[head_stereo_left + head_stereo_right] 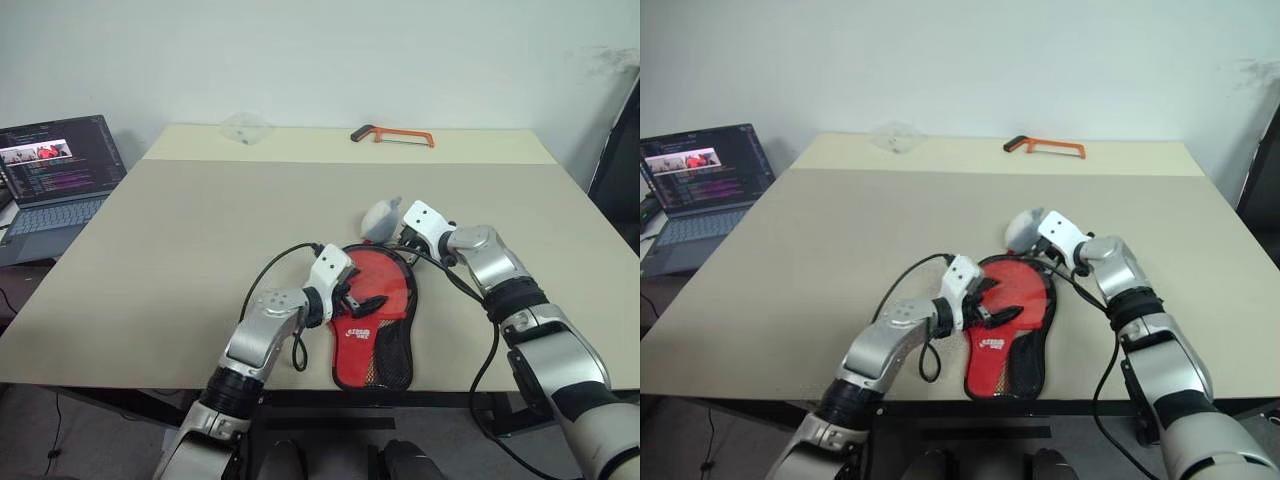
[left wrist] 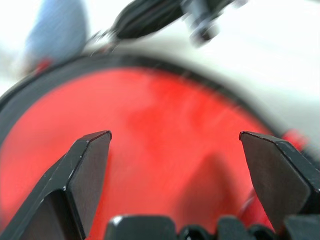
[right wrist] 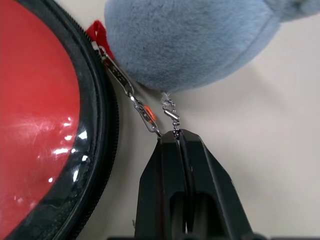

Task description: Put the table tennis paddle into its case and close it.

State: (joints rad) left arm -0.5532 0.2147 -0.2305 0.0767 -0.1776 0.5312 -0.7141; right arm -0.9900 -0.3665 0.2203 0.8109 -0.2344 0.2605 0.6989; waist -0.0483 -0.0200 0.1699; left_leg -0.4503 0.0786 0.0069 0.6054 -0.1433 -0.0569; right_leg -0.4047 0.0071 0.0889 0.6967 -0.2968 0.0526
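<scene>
The case (image 1: 372, 345) lies flat near the table's front edge, window side up, with its red logo panel and black mesh towards me. The table tennis paddle (image 1: 388, 283) is inside it. Its red face (image 2: 165, 125) shows through the clear window and its handle is hidden. My left gripper (image 1: 362, 300) hovers open just over the window, nothing between its fingers (image 2: 92, 155). My right gripper (image 3: 175, 136) is shut on the small metal zip pull chain (image 3: 142, 111) at the case's round far edge. A grey plush charm (image 3: 190, 40) hangs from the same chain.
An orange-framed hacksaw (image 1: 392, 135) lies at the table's far edge, and a clear plastic piece (image 1: 246, 127) sits far left of it. An open laptop (image 1: 55, 170) stands off the table's left side. A black cable (image 1: 270, 275) loops by my left arm.
</scene>
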